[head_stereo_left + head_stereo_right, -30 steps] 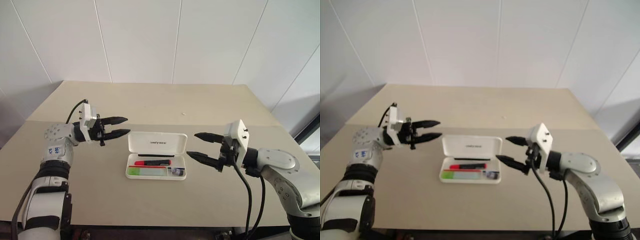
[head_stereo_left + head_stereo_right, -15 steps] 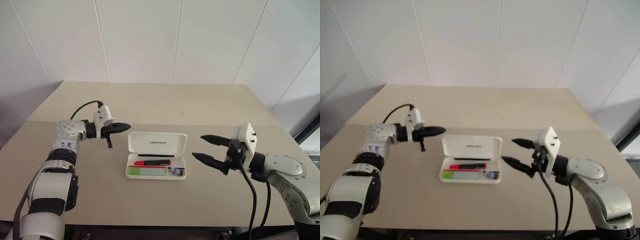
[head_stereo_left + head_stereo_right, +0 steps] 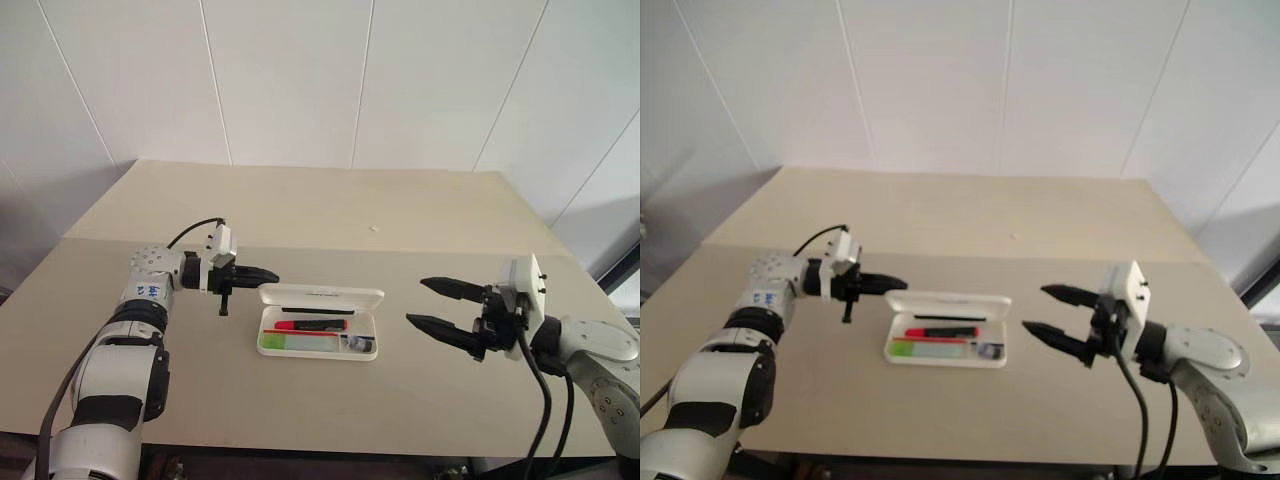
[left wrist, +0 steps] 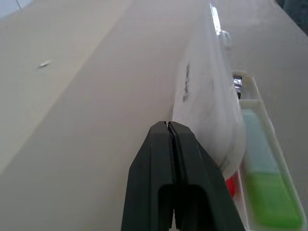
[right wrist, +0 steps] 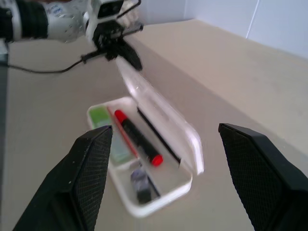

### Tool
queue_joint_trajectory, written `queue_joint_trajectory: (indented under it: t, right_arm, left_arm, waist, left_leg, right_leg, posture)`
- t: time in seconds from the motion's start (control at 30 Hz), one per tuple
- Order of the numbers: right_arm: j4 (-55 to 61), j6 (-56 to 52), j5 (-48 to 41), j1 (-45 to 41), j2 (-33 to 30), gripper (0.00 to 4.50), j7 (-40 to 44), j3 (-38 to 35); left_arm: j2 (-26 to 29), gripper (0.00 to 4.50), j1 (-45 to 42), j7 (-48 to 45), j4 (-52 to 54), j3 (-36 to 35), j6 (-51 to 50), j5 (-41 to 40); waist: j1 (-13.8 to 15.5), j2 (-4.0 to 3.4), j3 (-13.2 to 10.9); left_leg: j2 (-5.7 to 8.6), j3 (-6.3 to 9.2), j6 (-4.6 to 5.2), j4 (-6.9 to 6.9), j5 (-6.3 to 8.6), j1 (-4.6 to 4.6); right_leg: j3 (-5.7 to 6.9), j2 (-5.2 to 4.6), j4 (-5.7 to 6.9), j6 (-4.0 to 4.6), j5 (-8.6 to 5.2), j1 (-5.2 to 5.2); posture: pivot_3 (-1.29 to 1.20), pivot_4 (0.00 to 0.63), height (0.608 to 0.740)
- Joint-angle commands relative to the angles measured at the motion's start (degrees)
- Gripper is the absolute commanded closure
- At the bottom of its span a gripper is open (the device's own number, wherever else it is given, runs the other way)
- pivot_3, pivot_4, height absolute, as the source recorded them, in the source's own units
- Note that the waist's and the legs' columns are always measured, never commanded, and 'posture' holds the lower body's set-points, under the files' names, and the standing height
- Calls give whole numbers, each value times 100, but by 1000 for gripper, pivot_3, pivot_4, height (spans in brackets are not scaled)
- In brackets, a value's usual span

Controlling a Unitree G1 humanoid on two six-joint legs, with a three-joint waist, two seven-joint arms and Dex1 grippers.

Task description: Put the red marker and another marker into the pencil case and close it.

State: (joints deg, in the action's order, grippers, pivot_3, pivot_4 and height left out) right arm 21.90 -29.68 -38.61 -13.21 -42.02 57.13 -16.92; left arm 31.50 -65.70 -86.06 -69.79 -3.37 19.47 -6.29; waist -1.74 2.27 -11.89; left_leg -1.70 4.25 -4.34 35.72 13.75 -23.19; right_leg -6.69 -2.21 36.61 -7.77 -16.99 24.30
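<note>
White plastic case (image 3: 320, 318) lies at frame centre on the tan table (image 3: 300, 215), its lid (image 3: 322, 296) tipped partway down over the tray. Inside lie the red marker (image 3: 312, 324) and, nearer the front edge, the green highlighter (image 3: 295, 343). Left gripper (image 3: 272, 276), fingers pressed fully together and holding nothing, points level at the lid's left end, its tips at or touching the lid's outer face. Right gripper (image 3: 430, 304), lower right of centre, has its fingers spread wide, empty, well apart from the case.
</note>
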Motion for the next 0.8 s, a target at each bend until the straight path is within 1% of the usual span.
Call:
queue_joint_trajectory:
  t: [0.03, 0.13, 0.37, 0.5, 0.67, 0.8]
  right_arm:
    - [-299, 435, -204, -53, -153, 0, 574, -294]
    - [-956, 797, -164, -316, -317, 0, 1166, -294]
    - [-2348, 1470, 124, -1118, -600, 0, 2185, -21]
    - [-3040, 1780, 312, -1533, -699, 0, 2716, 150]
    - [-3560, 2046, 553, -1898, -779, 0, 3201, 410]
    - [-3870, 2208, 659, -2101, -778, 0, 3363, 572]
  left_arm:
    - [-5, 4471, -126, -610, 310, 78, 0, -88]
    - [-55, 4471, 4, -644, 548, 389, -26, -189]
    - [-96, 4471, 304, -644, 1113, 1075, -105, -453]
    - [-77, 4471, 428, -644, 1309, 1399, -42, -464]
    - [-29, 4471, 469, -644, 1359, 1713, 112, -222]
    - [10, 4471, 423, -554, 1172, 1954, 473, 312]
  waist:
    - [-4, 0, 0]
    - [-5, -1, -1]
    - [-20, -8, -5]
    - [-23, -11, -7]
    - [-22, -25, -15]
    - [-23, -26, -16]
  left_leg:
    - [0, 0, 0, 2, 0, 0]
    - [0, 0, 0, 16, 0, 0]
    - [-1, -1, 0, 35, 0, 28]
    - [-1, -1, 0, 33, 0, 28]
    - [-1, -1, 0, 32, 1, 27]
    - [-1, -2, 0, 33, 0, 27]
  right_leg:
    - [0, 0, 1, -1, 1, 0]
    - [0, 1, 10, -2, 1, -3]
    - [0, 0, -4, -15, 8, -47]
    - [0, 0, -11, -15, 9, -52]
    - [2, 0, -13, -16, 9, -53]
    - [2, 0, -13, -16, 9, -54]
  posture:
    - [0, 150, 740]
    - [0, 150, 740]
    - [0, 150, 740]
    - [0, 150, 740]
    - [0, 150, 740]
    - [0, 150, 740]
